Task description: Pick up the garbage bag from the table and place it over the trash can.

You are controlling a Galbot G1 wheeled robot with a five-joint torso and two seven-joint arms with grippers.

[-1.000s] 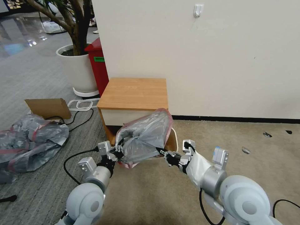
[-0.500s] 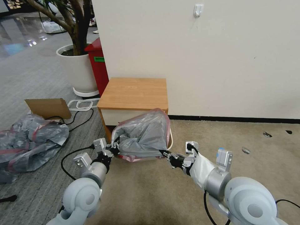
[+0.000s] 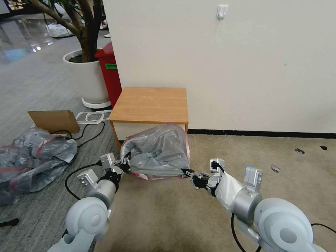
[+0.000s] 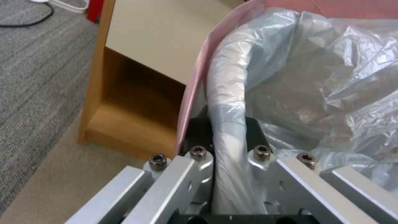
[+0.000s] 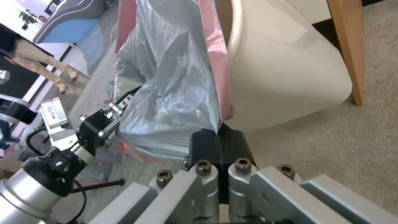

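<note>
The garbage bag (image 3: 155,152), translucent grey with a pink-red band, hangs stretched low in front of the table (image 3: 150,105). My left gripper (image 3: 124,165) is shut on its left edge and my right gripper (image 3: 187,172) on its right edge. In the left wrist view the bag (image 4: 315,81) lies over a rounded white rim that runs between the closed black fingers (image 4: 195,130). In the right wrist view the shut fingertips (image 5: 207,143) pinch the pink band beside the cream-white trash can (image 5: 290,71), with the bag (image 5: 170,77) draped across its opening. The bag hides the trash can in the head view.
A heap of grey bags (image 3: 35,157) lies on the floor at the left, behind it a cardboard box (image 3: 54,120), a white plant pot (image 3: 87,78) and a tall red bin (image 3: 110,73). A black cable (image 3: 80,169) loops near my left arm. Open carpet (image 3: 262,154) stretches to the right.
Both grippers have drawn apart, the left one moving left. The bag has shifted left and spread wider, and now covers the bin rim that showed at its right edge.
</note>
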